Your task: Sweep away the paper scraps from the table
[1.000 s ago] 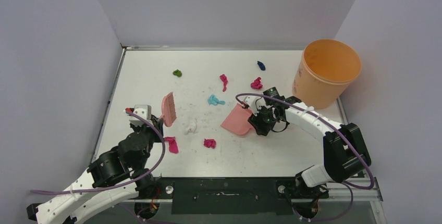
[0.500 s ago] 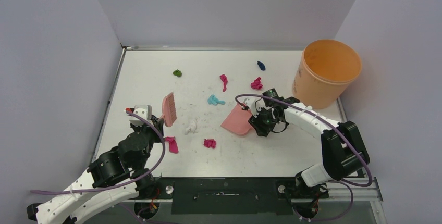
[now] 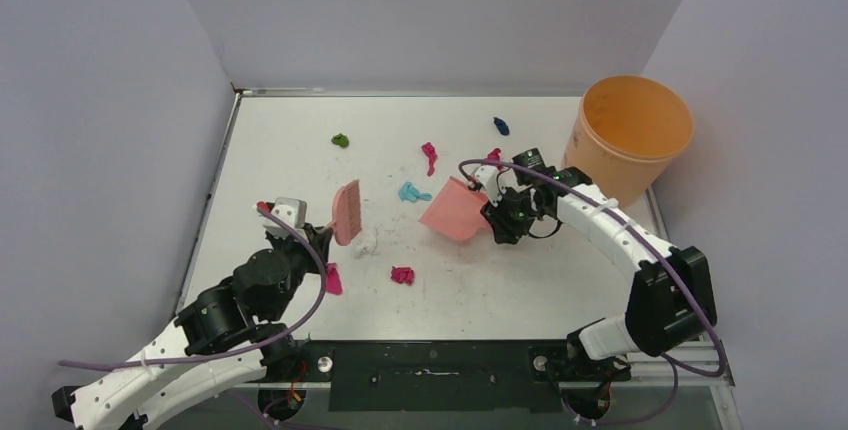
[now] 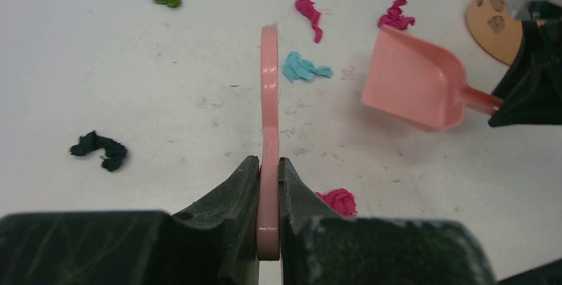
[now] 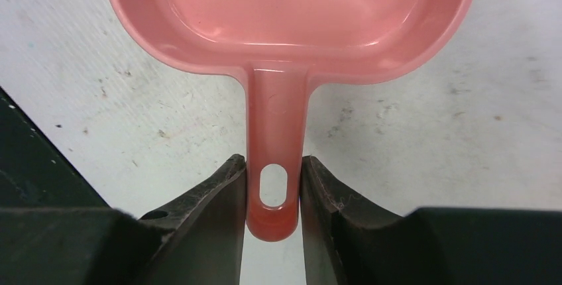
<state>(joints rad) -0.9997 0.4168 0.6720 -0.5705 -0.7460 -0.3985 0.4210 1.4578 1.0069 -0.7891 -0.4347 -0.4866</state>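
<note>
Pink brush [image 3: 347, 212] in left pincer [image 4: 268, 182], dustpan [image 3: 452, 213] in right pincer [image 5: 273, 192], cyan scrap [image 3: 410, 192] between, white scrap [image 3: 365, 244] seemingly at brush.

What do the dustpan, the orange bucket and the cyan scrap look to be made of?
The dustpan: glossy moulded plastic, sharp highlights in its pan. The orange bucket: probably plastic, smooth, duller wall. The cyan scrap: crumpled paper or tissue, matte, creased folds.
</note>
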